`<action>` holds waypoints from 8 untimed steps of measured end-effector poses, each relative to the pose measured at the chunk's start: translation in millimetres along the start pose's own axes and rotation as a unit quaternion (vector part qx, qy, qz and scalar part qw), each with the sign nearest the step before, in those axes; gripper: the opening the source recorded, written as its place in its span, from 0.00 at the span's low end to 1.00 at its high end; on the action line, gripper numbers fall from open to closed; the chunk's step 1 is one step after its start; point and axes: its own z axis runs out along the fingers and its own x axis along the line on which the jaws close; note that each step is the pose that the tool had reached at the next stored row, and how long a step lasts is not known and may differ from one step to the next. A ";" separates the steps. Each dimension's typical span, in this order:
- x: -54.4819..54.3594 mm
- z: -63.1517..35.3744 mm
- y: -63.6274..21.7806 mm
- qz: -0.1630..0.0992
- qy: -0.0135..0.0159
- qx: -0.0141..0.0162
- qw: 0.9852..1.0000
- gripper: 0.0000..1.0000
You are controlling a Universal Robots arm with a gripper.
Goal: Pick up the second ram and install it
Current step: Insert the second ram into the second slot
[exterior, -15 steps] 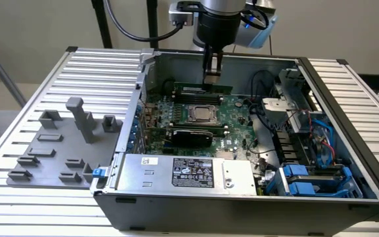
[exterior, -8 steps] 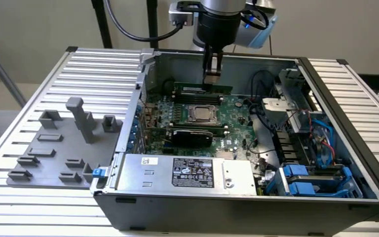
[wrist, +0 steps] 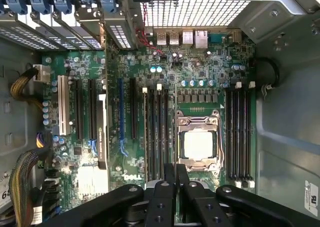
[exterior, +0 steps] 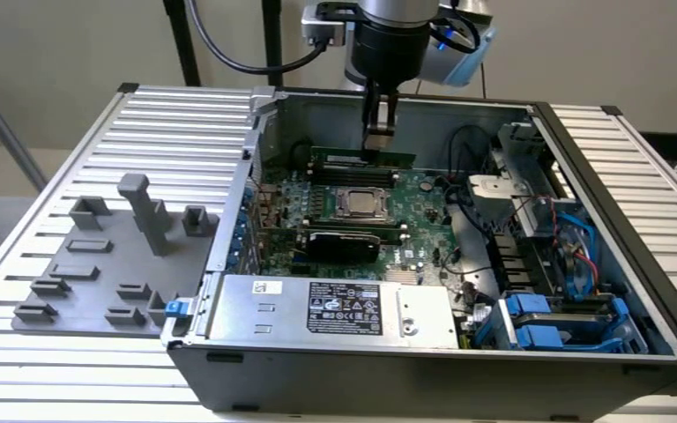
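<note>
Wrist view reads white DELL lettering (wrist: 132, 176) on the motherboard (wrist: 200, 72). Exterior view has the gripper (exterior: 375, 145), jaws nearly together, pinching the top edge of the second ram (exterior: 338, 159), which stands upright just beyond the CPU socket (exterior: 362, 203).

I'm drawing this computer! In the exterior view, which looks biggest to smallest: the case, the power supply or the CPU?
Largest: case.
Then: power supply.
Smallest: CPU, though it lies farther from the camera.

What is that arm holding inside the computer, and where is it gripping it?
Cannot tell for sure: the gripper sits at the top edge of the green memory stick, near its middle.
</note>
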 end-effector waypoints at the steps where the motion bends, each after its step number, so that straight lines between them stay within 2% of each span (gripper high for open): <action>1: 0.0 0.8 0.0 0.000 0.000 0.000 1.000 0.00; 8: 0.4 13.3 -0.4 0.000 0.000 0.000 1.000 0.00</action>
